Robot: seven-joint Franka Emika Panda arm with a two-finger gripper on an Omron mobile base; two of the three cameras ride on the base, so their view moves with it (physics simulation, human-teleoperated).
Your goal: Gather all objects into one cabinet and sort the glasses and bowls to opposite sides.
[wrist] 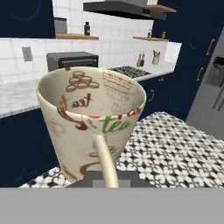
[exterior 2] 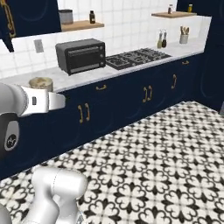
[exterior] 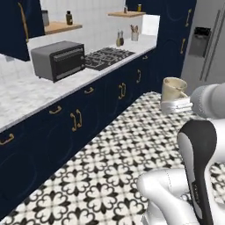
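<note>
Cream cup (wrist: 89, 127) hiding hand's fingertips

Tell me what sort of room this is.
A home kitchen: a black gas hob set in the marbled white counter, a grey toaster oven, and a stainless steel fridge.

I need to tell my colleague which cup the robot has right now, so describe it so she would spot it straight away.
Start at the long marble counter with the grey toaster oven, then look out over the patterned floor to the white arm's claw. The cup sits shut in that claw, upright, off any surface. It is cream with brown and green "tea" lettering and a slim handle.
</note>
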